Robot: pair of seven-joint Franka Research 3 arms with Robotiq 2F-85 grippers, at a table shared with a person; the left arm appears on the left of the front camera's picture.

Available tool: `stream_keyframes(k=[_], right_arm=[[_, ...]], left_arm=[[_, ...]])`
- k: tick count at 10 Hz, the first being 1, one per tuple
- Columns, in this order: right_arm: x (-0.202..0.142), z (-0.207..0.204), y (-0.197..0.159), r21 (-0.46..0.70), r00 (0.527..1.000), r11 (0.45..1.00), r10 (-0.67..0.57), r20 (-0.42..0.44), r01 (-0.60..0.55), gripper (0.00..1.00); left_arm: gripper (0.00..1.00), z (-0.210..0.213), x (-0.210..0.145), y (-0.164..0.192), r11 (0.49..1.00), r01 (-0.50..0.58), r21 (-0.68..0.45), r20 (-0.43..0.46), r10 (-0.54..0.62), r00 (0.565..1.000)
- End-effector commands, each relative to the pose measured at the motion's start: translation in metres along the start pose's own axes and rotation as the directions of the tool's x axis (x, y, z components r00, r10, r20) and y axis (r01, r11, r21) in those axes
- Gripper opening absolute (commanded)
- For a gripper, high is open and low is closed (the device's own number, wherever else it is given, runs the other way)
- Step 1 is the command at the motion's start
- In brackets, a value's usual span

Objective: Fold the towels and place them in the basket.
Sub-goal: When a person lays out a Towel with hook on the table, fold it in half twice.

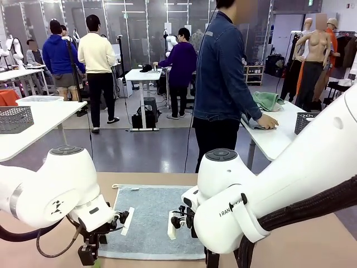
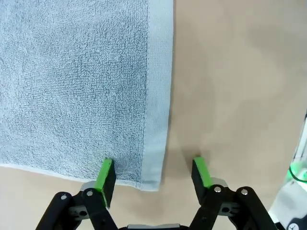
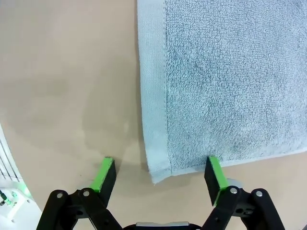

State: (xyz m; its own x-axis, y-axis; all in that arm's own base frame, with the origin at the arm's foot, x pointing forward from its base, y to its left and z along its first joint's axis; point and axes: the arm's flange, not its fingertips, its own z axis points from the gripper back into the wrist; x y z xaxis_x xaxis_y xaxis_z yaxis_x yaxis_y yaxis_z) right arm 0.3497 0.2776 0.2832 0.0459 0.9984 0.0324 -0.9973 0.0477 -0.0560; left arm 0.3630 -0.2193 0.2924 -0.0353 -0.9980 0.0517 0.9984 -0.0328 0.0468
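A light blue-grey towel lies flat on the tan table between my two arms. My left gripper is open low over one near corner of the towel, with one green pad over the cloth and the other over bare table. My right gripper is open over the other near corner of the towel, straddling its hem the same way. Nothing is gripped. A green towel and a dark grey lattice basket sit on a white side table at the right.
A person in a denim jacket stands at the far side, turned to the side table, one hand on a folded cloth. Another dark basket stands on a white table at the left. Bare tan tabletop surrounds the towel.
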Motion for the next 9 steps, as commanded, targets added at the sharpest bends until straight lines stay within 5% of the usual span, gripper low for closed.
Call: stream_keyframes(k=[1,2,3,4,9], right_arm=[[0.0002,-0.0068,-0.0054,0.008,1.000,1.000,-0.007,-0.009,0.007,0.90],[0.0004,-0.0070,-0.0056,0.006,1.000,1.000,-0.009,-0.013,0.009,0.90],[0.0003,-0.0065,-0.0067,0.011,1.000,1.000,-0.012,-0.013,0.012,0.90],[0.0001,-0.0067,-0.0071,0.000,1.000,1.000,-0.014,-0.014,0.014,0.82],[0.0011,-0.0049,-0.0095,0.013,1.000,1.000,-0.013,-0.015,0.013,0.82]], left_arm=[[0.80,-0.0059,-0.0006,0.0060,1.000,0.007,0.007,0.013,-0.007,1.000],[0.80,-0.0055,-0.0006,0.0062,1.000,0.005,0.010,0.014,-0.005,1.000],[0.62,-0.0054,0.0003,0.0066,1.000,0.004,0.013,0.005,-0.004,1.000],[0.63,-0.0052,0.0003,0.0067,1.000,0.002,0.016,0.005,-0.002,1.000],[0.63,-0.0035,0.0014,0.0094,1.000,0.004,0.016,0.000,-0.004,1.000]])
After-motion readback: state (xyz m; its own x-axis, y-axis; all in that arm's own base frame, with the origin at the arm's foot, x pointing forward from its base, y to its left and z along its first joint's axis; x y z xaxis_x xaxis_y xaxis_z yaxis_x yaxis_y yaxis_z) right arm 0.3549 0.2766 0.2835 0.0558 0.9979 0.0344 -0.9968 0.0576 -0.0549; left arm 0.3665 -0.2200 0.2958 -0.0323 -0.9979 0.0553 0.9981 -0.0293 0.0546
